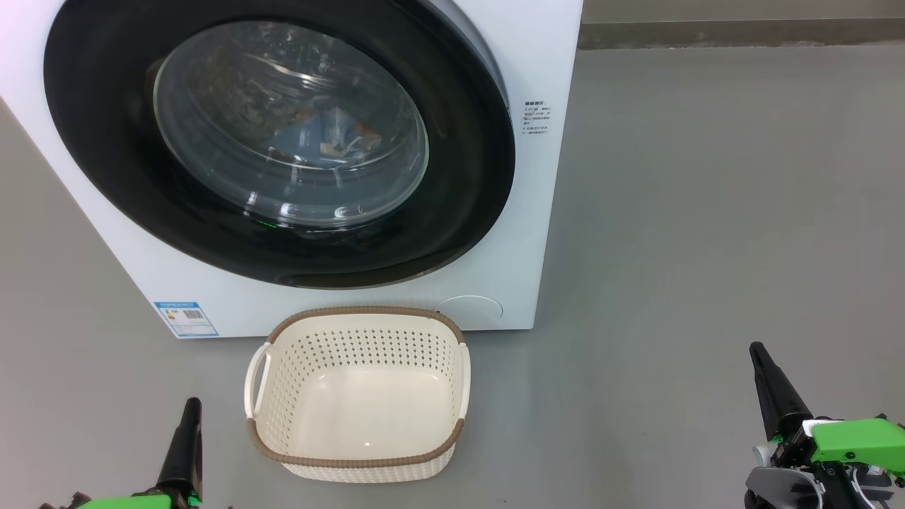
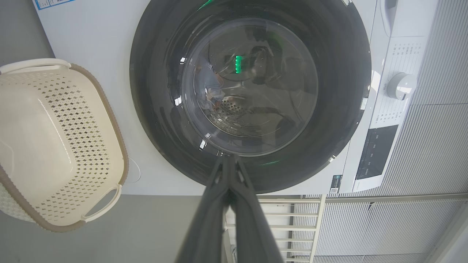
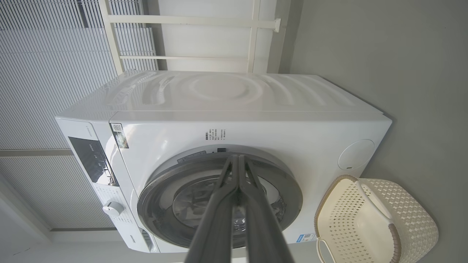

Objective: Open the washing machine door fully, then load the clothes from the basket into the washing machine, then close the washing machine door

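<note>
Both my pincers are drawn narrow, fingers pressed tip to tip: my left pincer (image 1: 191, 406) at the lower left of the head view, my right pincer (image 1: 758, 350) at the lower right. The washing machine door (image 1: 106, 106) takes the upper left, lying closed against the washing machine (image 1: 544, 212), and the clothes (image 1: 332, 138) show blue and orange through its glass. The basket (image 1: 364, 312) stands on the floor (image 1: 672, 247) at lower centre, just before the machine.

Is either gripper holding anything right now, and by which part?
Nothing is held: the left gripper and the right gripper each have fingers pressed together, empty, apart from the basket.
</note>
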